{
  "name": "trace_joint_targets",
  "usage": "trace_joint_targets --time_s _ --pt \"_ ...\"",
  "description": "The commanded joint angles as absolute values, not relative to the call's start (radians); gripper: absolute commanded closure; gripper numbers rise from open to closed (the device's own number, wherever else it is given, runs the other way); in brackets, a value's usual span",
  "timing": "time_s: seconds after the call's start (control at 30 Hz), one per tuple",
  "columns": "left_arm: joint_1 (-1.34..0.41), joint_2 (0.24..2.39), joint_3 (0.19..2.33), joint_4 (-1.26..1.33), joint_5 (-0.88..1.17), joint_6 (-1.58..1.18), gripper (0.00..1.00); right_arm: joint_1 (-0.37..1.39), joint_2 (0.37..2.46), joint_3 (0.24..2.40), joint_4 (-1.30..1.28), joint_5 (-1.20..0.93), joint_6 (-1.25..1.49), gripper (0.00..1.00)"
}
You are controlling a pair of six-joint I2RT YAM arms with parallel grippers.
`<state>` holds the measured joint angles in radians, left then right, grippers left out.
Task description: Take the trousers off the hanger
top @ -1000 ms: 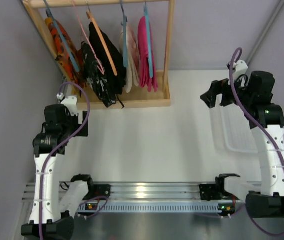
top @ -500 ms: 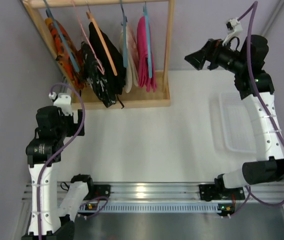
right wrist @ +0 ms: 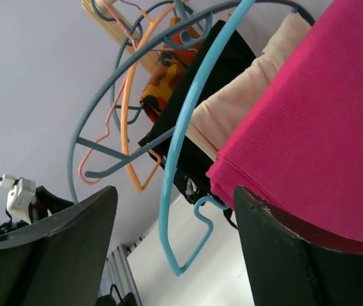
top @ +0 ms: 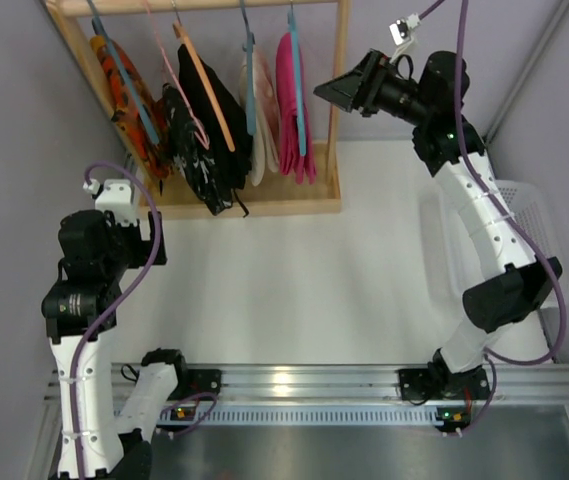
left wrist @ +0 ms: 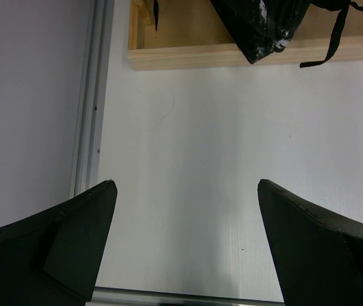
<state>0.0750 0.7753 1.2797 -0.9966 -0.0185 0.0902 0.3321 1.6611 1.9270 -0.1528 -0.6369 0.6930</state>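
Note:
Pink trousers [top: 286,100] hang folded over a light blue hanger [top: 295,85] at the right end of the wooden rack [top: 264,205]. My right gripper [top: 332,92] is open and empty, raised just in front of the rack post and facing the trousers. In the right wrist view the pink trousers [right wrist: 309,127] fill the right side. The blue hanger [right wrist: 180,159] curves down just ahead of the open jaws of my right gripper [right wrist: 175,189], not touched. My left gripper [left wrist: 187,183] is open and empty above the white table, near the rack's wooden base [left wrist: 187,56].
Cream [top: 260,110], black [top: 209,130] and orange patterned [top: 129,95] garments hang on other hangers to the left. A clear plastic bin [top: 474,250] sits at the table's right. The rack's right post [top: 338,90] stands behind my right gripper's fingers.
My right arm has swung up and to the left, from over the bin to beside the rack at the pink trousers. My left arm has shifted slightly left and back.

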Motion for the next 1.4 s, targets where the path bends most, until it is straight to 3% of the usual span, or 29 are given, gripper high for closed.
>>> trace_joint_targets --time_s 0.0,0.9,1.17,1.37 --pt "0.083 0.776 1.318 -0.980 -0.012 0.078 0.01 0.374 1.695 1.968 -0.025 -0.652 0.796 0.29" --pt "0.098 0.739 1.210 -0.980 0.041 0.057 0.02 0.437 1.882 2.000 0.302 -0.719 1.164 0.50" --pt "0.109 0.738 1.190 -0.979 0.051 0.049 0.01 0.439 1.899 2.023 0.322 -0.692 1.207 0.46" --pt "0.112 0.738 1.184 -0.979 0.055 0.046 0.01 0.463 1.924 2.098 0.181 -0.597 1.126 0.41"
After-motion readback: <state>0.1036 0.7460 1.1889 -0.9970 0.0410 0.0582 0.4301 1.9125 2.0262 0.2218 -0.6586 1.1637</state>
